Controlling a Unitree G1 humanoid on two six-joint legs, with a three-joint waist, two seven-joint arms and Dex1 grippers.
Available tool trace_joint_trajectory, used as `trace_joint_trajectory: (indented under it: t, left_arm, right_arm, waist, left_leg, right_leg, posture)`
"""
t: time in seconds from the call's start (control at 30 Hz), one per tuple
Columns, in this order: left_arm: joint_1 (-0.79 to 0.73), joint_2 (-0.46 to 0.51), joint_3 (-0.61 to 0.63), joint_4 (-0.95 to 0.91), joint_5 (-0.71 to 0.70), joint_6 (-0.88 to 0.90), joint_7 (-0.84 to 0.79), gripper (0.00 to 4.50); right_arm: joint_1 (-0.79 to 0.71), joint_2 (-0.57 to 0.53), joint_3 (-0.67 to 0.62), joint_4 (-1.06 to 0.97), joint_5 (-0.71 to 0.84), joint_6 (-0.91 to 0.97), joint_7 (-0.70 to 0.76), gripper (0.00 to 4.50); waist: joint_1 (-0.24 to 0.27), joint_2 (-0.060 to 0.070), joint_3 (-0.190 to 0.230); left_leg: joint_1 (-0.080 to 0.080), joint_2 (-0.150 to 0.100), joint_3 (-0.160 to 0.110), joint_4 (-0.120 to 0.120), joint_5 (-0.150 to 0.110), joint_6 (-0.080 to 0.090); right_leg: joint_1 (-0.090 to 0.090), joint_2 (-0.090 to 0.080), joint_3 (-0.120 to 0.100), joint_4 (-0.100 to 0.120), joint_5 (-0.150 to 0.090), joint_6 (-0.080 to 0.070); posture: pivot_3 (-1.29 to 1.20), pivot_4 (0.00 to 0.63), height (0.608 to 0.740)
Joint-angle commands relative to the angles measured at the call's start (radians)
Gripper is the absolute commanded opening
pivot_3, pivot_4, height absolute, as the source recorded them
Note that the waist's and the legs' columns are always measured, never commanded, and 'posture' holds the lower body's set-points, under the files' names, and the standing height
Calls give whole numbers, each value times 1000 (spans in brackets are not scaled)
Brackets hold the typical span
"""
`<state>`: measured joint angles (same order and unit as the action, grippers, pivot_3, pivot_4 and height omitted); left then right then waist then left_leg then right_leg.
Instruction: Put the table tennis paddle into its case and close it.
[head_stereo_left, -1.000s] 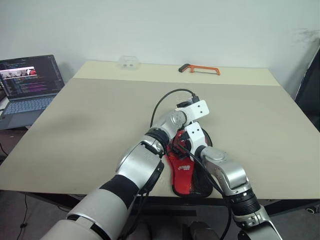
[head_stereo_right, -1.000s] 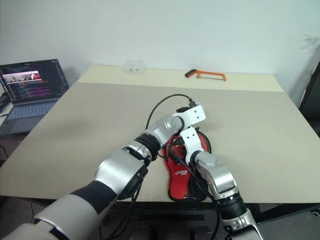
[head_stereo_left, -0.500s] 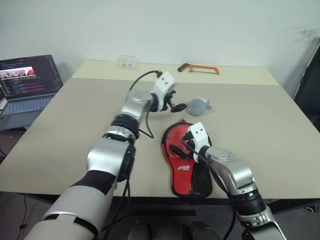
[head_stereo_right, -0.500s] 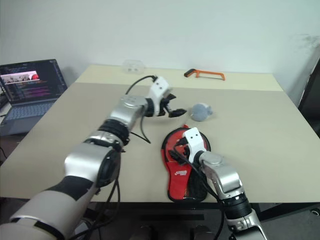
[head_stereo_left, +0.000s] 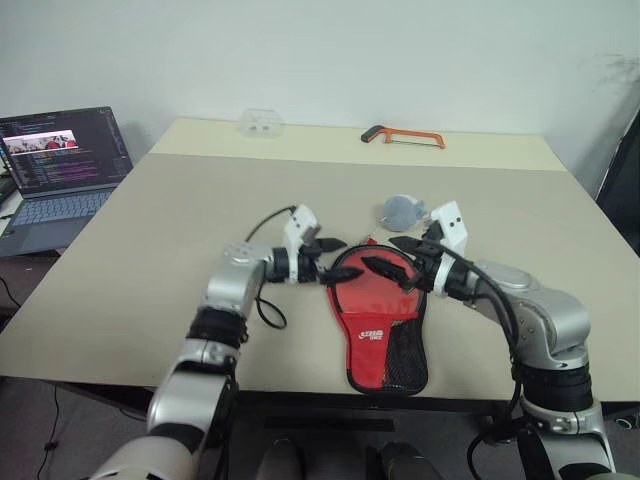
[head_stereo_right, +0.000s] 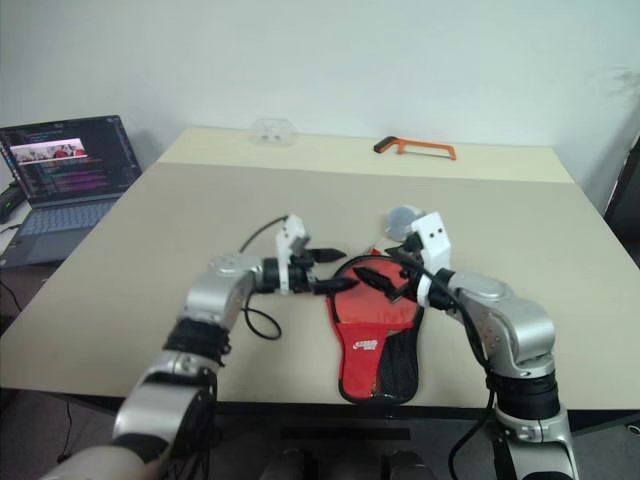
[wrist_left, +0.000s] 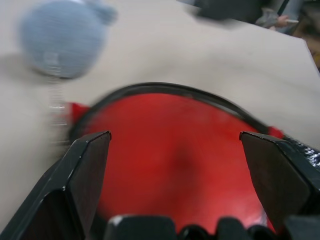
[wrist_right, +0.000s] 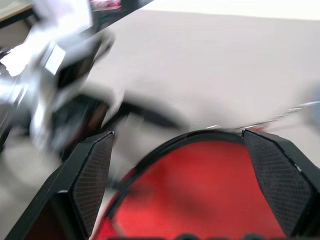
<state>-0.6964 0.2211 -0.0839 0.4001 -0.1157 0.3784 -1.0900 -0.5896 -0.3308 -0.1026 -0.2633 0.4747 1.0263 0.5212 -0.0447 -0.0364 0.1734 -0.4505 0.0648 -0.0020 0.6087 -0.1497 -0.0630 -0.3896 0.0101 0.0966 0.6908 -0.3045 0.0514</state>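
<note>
Beige table (head_stereo_left: 180, 200) w/ a white wall behind it. On the near middle of the table lies the case (head_stereo_left: 378, 320), red side up, black edge all round, white logo on it, mesh pocket at the end near the robot. Its round end points away from the robot, narrow end sits at the table's near edge. Just past the round end is the grey pouch (head_stereo_left: 401, 211), lying on the table, joined to the case by a thin chain.

Left gripper (head_stereo_left: 334, 258) is at the left rim of the case's round end, fingers spread wide, nothing in them. Right gripper (head_stereo_left: 398, 257) is over the right part of the round end, fingers also spread wide & not holding a thing. Both grippers point in at each other across the case. Can't tell if any finger touches the fabric.

Can't tell where the table tennis paddle is, or if the zip is done up.

Far off: an orange hacksaw (head_stereo_left: 403, 137) & a clear plastic box (head_stereo_left: 260, 123) at the back edge. Laptop (head_stereo_left: 58, 165) is open at the left, beside the table.
</note>
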Motion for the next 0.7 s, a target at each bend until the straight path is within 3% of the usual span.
trace_joint_trajectory:
  t: [0.03, 0.17, 0.4, 0.7]
  left_arm:
    - [45, -37, -36, -127, -7, 22, 89, 4479]
    - [88, -72, -65, -148, 2, 46, 179, 4479]
    - [118, -101, -76, -131, 0, 48, 290, 4479]
    - [162, -106, -97, -198, -19, 91, 324, 4479]
  right_arm:
    - [-79, -5, -52, 106, -35, -99, -59, 4500]
    - [-181, 35, -58, 375, -139, -255, -192, 4500]
    - [-345, 73, -74, 835, -228, -583, -270, 4500]
    - [-546, 83, -101, 1319, -239, -857, -222, 4500]
  waist:
    - [-2, 0, 0]
    - [-11, 0, 0]
    - [-13, 1, 0]
    - [-14, 1, 1]
  left_leg:
    - [0, 0, 0, 0, 0, 0]
    - [2, 0, 0, 0, 0, 0]
    - [3, 0, 2, 0, 0, 1]
    - [3, 0, 2, -1, 0, 0]
  right_leg:
    - [0, 0, 0, 0, 0, 0]
    - [0, 1, 2, 2, 0, 0]
    - [0, 1, 3, 2, 0, 0]
    - [1, 0, 2, 1, 0, 0]
  posture:
    - [0, 150, 740]
    - [0, 150, 740]
    - [0, 150, 740]
    - [0, 150, 740]
